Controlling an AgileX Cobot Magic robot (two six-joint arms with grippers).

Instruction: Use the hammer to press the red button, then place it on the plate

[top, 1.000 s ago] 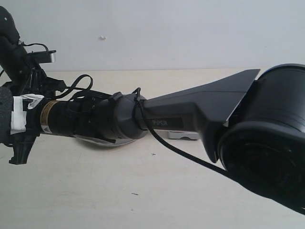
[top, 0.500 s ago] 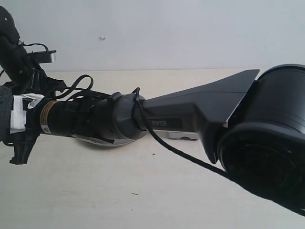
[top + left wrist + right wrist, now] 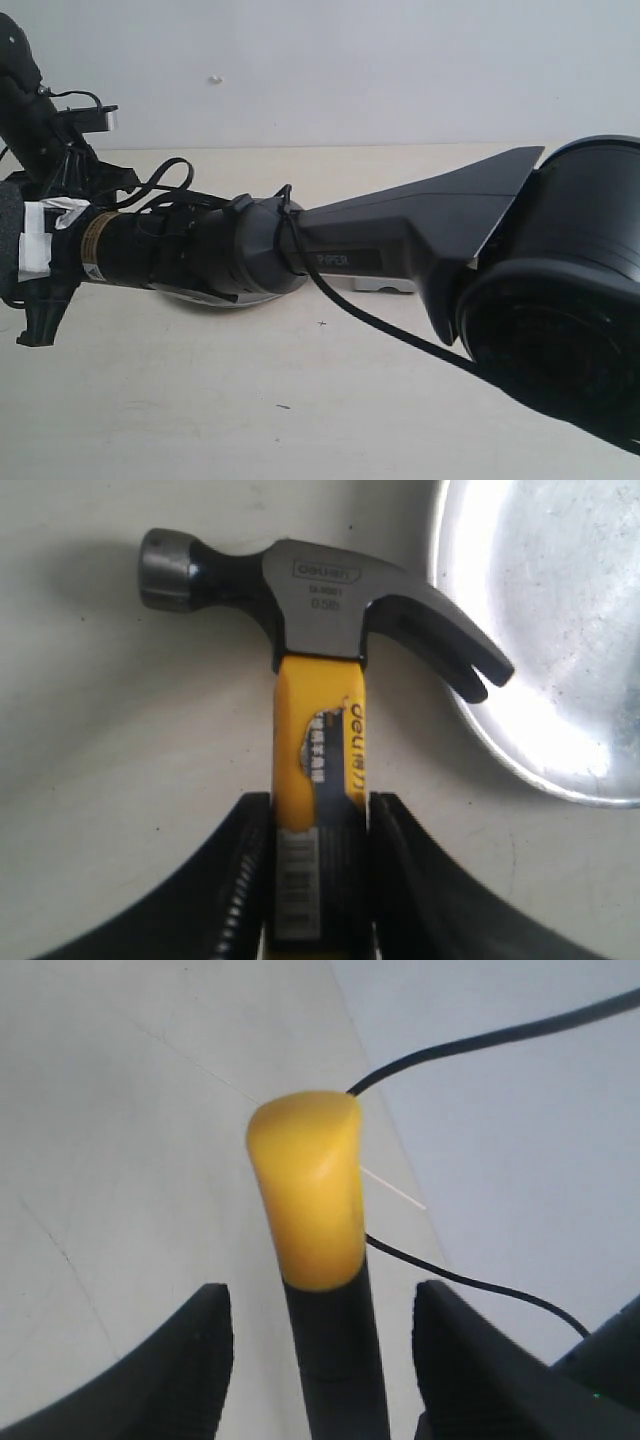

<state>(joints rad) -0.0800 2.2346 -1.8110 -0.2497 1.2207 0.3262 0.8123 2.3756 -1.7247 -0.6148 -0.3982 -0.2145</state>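
Black left pincer [image 3: 320,815] clamps hammer [image 3: 320,610] (head forward).

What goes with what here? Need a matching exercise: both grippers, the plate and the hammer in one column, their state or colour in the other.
Things:
1. left gripper
2. right gripper
3. plate
4. hammer

States:
A. shiny silver
B. open, fingers either side of the handle, not touching it
C. dark head, claw toward the plate
D. shut on the yellow neck

Pairs: 1-D, 2-B, 3-A, 4-C
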